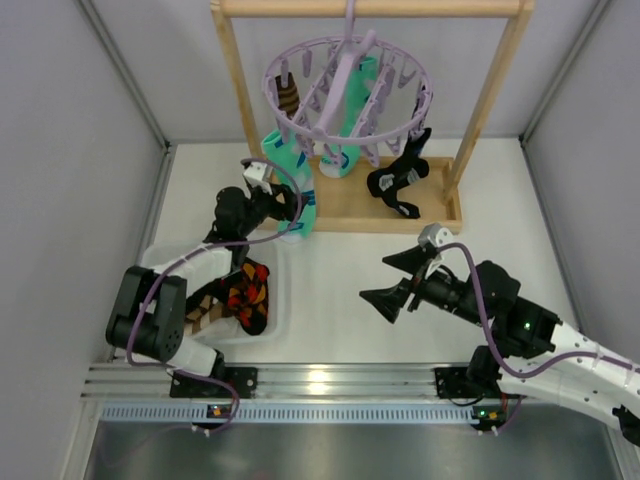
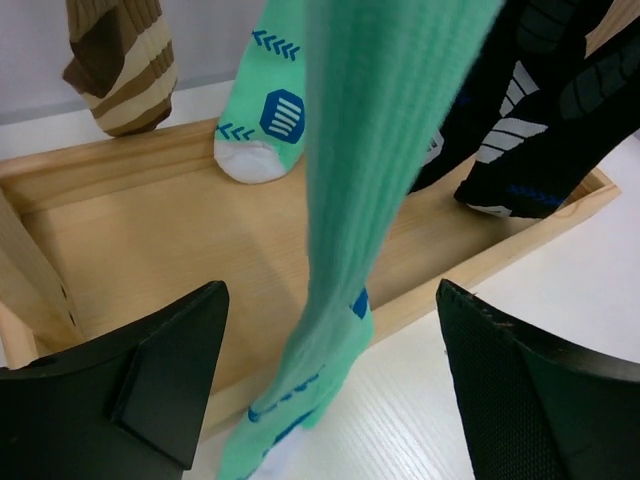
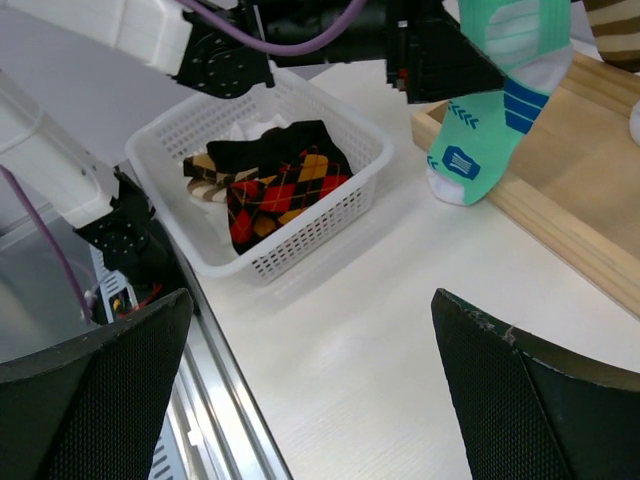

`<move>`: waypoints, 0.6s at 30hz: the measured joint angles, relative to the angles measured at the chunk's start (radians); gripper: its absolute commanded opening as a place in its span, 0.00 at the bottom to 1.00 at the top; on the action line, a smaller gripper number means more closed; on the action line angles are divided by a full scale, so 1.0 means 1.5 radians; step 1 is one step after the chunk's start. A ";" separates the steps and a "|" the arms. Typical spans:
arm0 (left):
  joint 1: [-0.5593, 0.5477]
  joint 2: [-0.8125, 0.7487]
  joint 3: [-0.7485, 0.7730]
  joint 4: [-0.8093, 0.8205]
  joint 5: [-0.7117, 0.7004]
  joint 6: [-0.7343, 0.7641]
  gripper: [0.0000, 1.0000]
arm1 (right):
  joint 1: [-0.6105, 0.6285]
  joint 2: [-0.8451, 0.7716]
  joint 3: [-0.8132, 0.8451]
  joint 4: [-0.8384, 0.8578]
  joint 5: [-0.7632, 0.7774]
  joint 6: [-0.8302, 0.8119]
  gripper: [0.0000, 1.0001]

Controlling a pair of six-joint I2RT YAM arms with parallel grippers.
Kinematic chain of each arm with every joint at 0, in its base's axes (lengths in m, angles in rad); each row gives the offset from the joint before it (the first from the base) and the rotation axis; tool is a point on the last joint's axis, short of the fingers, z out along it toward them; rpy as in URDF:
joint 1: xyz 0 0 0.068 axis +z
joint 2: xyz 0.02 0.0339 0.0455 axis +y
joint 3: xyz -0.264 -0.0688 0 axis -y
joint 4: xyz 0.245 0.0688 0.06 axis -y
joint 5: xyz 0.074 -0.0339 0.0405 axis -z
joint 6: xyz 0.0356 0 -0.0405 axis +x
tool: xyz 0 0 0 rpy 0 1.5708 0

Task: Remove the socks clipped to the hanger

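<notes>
Hanging from the lilac hanger [image 1: 342, 82], the long mint-green sock [image 2: 370, 150] drops straight down through the gap of the left claw [image 2: 330, 300]. Its two fingers [image 2: 160, 380] stand wide apart, one on each side of the fabric, and neither pad appears to touch it. Just below and ahead of this claw, the sock's toe spills over the front edge of the wooden rack base [image 2: 150, 230] toward the white tabletop [image 3: 380, 330].

Beyond the left claw, a second mint-green sock [image 2: 262, 130] hangs with its white toe at the base. A brown striped sock [image 2: 120, 70] hangs farther off to one side of it, and a black sock [image 2: 540, 130] to the other.

The right claw [image 1: 392, 280] hovers over bare tabletop with its fingers also spread and nothing between them, well apart from the hanger and every clipped sock. Ahead of it and to one side sits a white basket [image 3: 300, 250] holding diamond-patterned socks [image 3: 280, 185].
</notes>
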 measured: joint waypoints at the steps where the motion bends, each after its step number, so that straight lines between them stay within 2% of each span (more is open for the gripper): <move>1: 0.001 0.018 0.011 0.007 0.007 0.001 0.82 | 0.000 -0.001 0.000 0.000 -0.006 -0.002 0.99; 2: 0.002 0.034 0.021 0.013 0.012 0.000 0.64 | 0.000 -0.003 0.000 -0.001 -0.010 -0.002 0.99; 4: 0.001 0.060 0.039 0.020 0.021 -0.004 0.43 | 0.000 -0.007 0.000 -0.002 -0.015 -0.005 1.00; 5: 0.001 0.064 0.043 0.022 0.023 -0.007 0.27 | 0.000 -0.010 -0.001 -0.002 -0.015 -0.007 0.99; 7: -0.004 0.065 0.044 0.023 0.021 -0.011 0.17 | 0.000 -0.017 -0.004 -0.002 -0.013 -0.008 0.99; 8: -0.008 0.061 0.043 0.023 0.014 -0.011 0.15 | 0.000 -0.019 -0.004 -0.004 -0.009 -0.008 0.99; 11: -0.047 0.017 0.021 0.023 -0.044 -0.005 0.00 | 0.000 -0.027 -0.004 -0.003 0.011 -0.007 0.99; 18: -0.276 -0.141 -0.018 0.026 -0.248 0.020 0.00 | 0.000 -0.048 0.006 -0.007 0.117 0.023 0.99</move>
